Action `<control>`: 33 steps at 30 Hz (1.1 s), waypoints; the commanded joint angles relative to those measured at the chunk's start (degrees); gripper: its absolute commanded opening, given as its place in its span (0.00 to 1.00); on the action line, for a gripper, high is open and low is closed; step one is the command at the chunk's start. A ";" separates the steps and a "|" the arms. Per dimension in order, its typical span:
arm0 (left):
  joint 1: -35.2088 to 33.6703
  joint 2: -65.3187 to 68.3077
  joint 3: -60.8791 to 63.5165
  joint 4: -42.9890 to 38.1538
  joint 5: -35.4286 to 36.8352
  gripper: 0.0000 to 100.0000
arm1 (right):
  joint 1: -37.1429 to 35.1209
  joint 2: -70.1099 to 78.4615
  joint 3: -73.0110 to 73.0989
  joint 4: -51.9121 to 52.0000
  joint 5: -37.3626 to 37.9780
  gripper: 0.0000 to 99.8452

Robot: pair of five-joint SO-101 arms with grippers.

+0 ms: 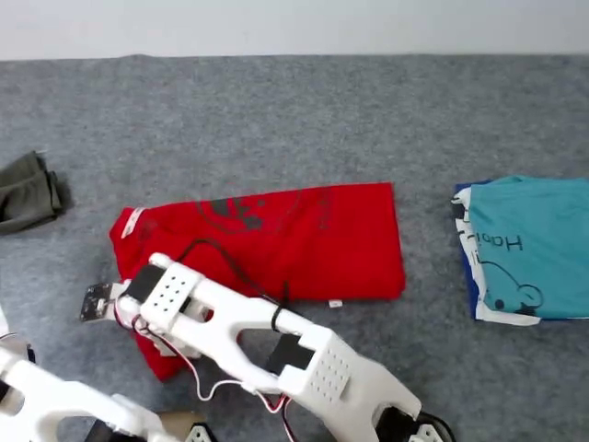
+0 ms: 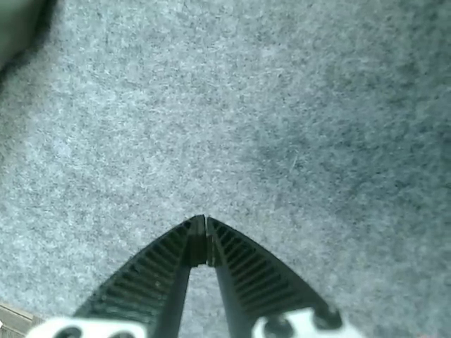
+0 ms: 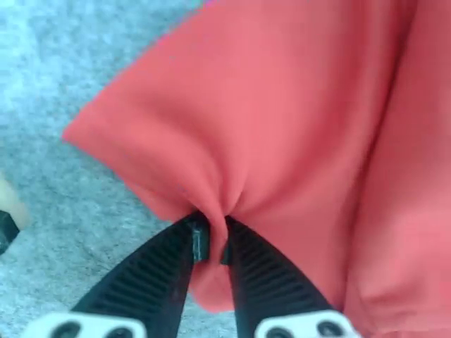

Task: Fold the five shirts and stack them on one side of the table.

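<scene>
Right gripper [image 3: 210, 241]: the jaws are closed on a pinched fold of the red shirt [image 3: 282, 127]. The cloth bunches into a crease between the ribbed black fingers [image 3: 151, 274], and a small lobe of fabric hangs out below the pinch point.

Right arm [image 1: 276, 336]: in the high view it runs from the near edge of the table, right of centre, diagonally across to the near left corner of the red shirt [image 1: 304, 239]. Its wrist lies over that corner.

Red shirt: it lies near the middle of the grey felt table cover [image 1: 276, 120], partly folded into a wide band with its long side running left to right. The near left corner is drawn out toward the front edge.

Left gripper [image 2: 206, 236]: the jaws are closed, tip against tip, with nothing between them. It hangs above bare grey felt.

Left arm [image 1: 55, 396]: it sits at the near left corner of the table, well apart from the red shirt's main body.

Stack: at the right edge of the table a folded teal shirt [image 1: 538, 244] lies on top. The edges of a white shirt [image 1: 506, 316] and a blue shirt [image 1: 472, 296] project from under it.

Dark olive shirt [image 1: 23, 193]: it lies crumpled at the left edge of the table, well apart from the stack.
</scene>
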State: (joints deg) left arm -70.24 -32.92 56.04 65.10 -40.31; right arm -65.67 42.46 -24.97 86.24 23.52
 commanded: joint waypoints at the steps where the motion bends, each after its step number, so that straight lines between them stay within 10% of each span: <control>1: 0.18 -1.32 -1.71 0.00 -0.18 0.01 | 1.19 -3.82 -0.88 -0.31 0.79 0.01; 24: 0.18 -1.41 -1.54 0.26 0.00 0.01 | 15.43 -10.95 -6.15 -10.24 2.46 0.02; 33: 0.00 -1.41 -1.54 0.35 0.00 0.01 | 23.16 0.57 -14.77 -11.74 -1.32 0.17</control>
State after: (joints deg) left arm -70.24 -32.92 56.04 65.10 -40.31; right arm -45.89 41.67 -33.85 75.34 24.75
